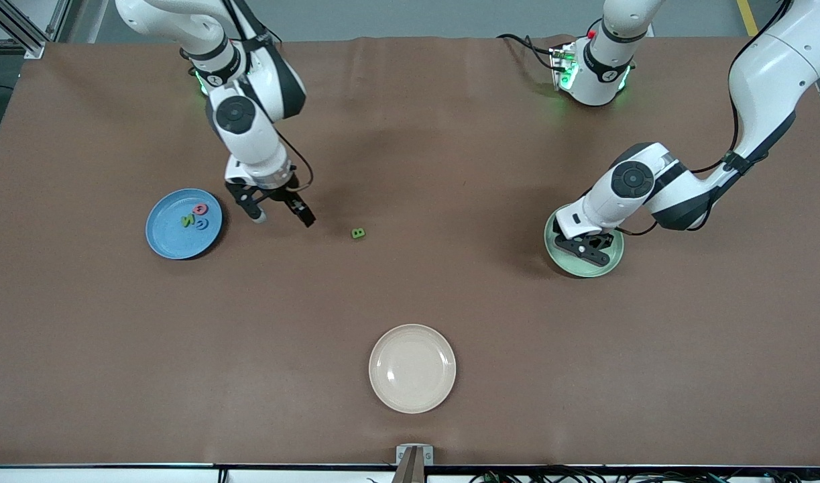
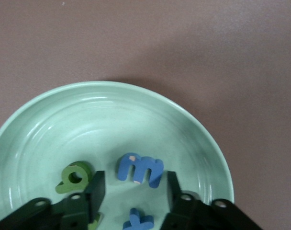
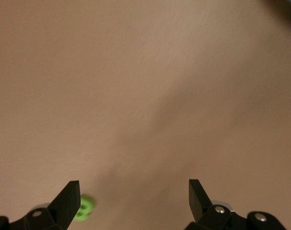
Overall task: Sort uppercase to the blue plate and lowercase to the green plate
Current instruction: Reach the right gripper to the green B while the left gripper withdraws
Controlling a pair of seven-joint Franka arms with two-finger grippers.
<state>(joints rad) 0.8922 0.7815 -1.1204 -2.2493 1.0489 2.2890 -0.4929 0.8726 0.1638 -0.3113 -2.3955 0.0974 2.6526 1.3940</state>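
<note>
The brown desk (image 1: 450, 302) carries three plates. The cream plate (image 1: 412, 368) sits nearest the front camera and serves as the landmark here.

The blue plate (image 1: 184, 223) lies farther from the camera than the cream plate, toward the right arm's end of the desk. In it rest three letters close together: a red-pink one (image 1: 200, 209), a green one (image 1: 188, 220) and a blue one (image 1: 200, 223).

A green B (image 1: 358, 233) lies alone on the bare desk, farther from the camera than the cream plate, between the blue plate and the green plate (image 1: 611, 263).

The right pincer (image 1: 281, 215) hangs over the desk between the blue plate and the B, its fingers spread wide with nothing in them. In the right wrist view a green letter (image 3: 83, 209) shows just beside one fingertip.

The green plate lies toward the left arm's end of the desk, farther from the camera than the cream plate. The left pincer (image 1: 592, 247) hangs low over it, fingers parted, gripping nothing. In the left wrist view, letters lie in the plate: a green tailed letter (image 2: 74, 176), a blue letter (image 2: 140, 169) between the fingers, a blue x (image 2: 138, 221), and a bit of another green one (image 2: 94, 221) partly hidden by a finger.
</note>
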